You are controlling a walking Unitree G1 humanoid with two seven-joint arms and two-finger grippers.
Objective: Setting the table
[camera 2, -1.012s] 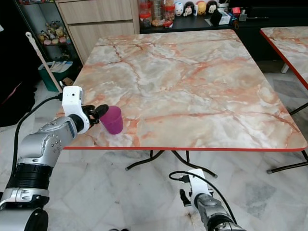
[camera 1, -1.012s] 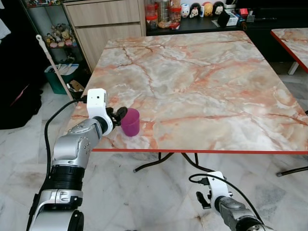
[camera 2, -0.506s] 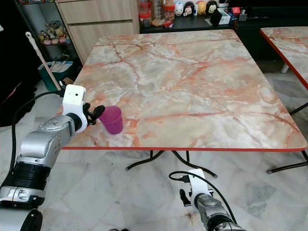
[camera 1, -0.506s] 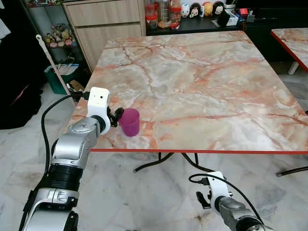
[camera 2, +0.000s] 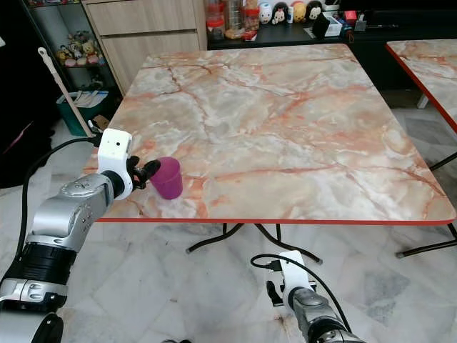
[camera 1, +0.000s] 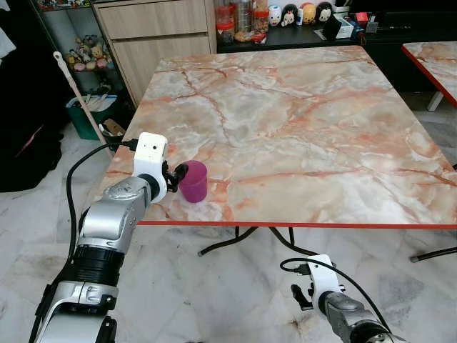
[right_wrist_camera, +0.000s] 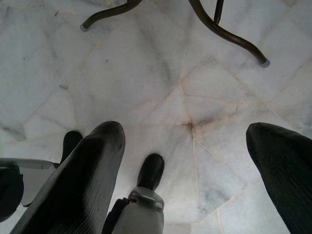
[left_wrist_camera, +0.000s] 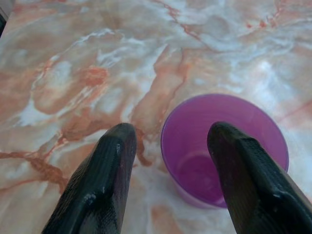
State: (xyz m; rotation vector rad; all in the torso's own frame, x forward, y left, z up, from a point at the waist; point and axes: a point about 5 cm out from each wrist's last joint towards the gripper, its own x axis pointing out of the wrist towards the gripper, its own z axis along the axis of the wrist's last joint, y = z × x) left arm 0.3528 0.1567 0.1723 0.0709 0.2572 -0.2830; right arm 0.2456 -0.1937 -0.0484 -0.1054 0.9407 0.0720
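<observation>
Purple plastic, a small empty cup (camera 1: 193, 181), stood upright in the lower left of the head view, near the front left corner of the marble-patterned table (camera 1: 300, 121). The left gripper (left_wrist_camera: 168, 146) had its fingers parted and held nothing; in the wrist view one finger (left_wrist_camera: 105, 175) lay clear of the cup over bare tabletop and the other crossed in front of the rim, contact unclear. Over the last second the wrist had crept a little toward the cup while the cup itself kept its spot, so the open gripper looked to be still closing in to grasp it. The right gripper (right_wrist_camera: 185, 161) hung idle low down, fingers wide apart over the pale stone floor (camera 1: 214, 293). The tabletop was pink-veined with a red edge. Wooden cabinets (camera 1: 153, 28) filled the upper left, with jars and small figurines along a dark shelf (camera 1: 285, 32) at the top.
</observation>
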